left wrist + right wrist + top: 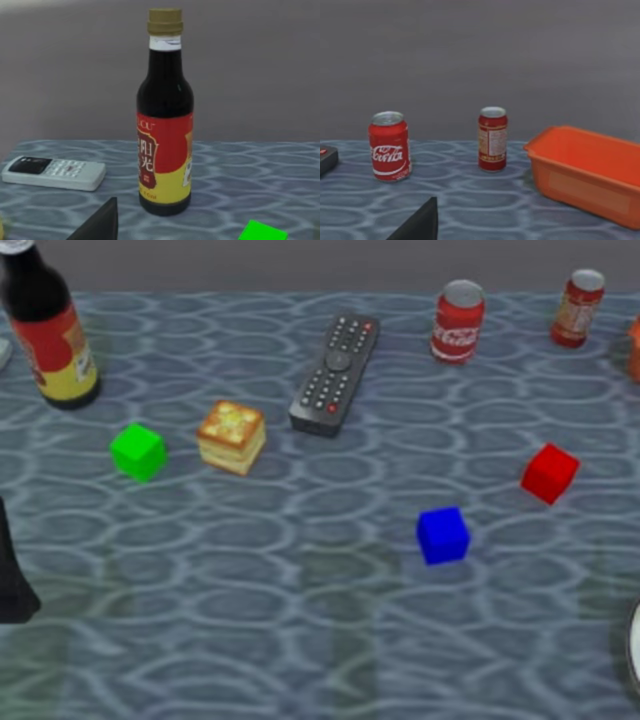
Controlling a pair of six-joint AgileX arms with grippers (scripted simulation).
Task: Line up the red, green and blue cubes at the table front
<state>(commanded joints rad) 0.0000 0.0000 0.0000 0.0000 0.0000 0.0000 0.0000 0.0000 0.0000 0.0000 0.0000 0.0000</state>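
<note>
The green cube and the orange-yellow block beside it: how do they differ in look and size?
The green cube is plain and glossy; the orange-yellow block carries a pattern on its top. The block looks slightly larger than the cube. The block lies nearer the black remote. Both rest flat on the table, apart, ungripped.

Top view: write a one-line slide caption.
Glossy green cube, blue cube and red cube lie scattered, unaligned, on the ring-patterned table.

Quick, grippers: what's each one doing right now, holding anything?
Left gripper: parked at the table's left edge, holding nothing; open or shut cannot be told.
Right gripper: not visible in the top view; only a dark finger shows in its wrist view; cannot tell.
</note>
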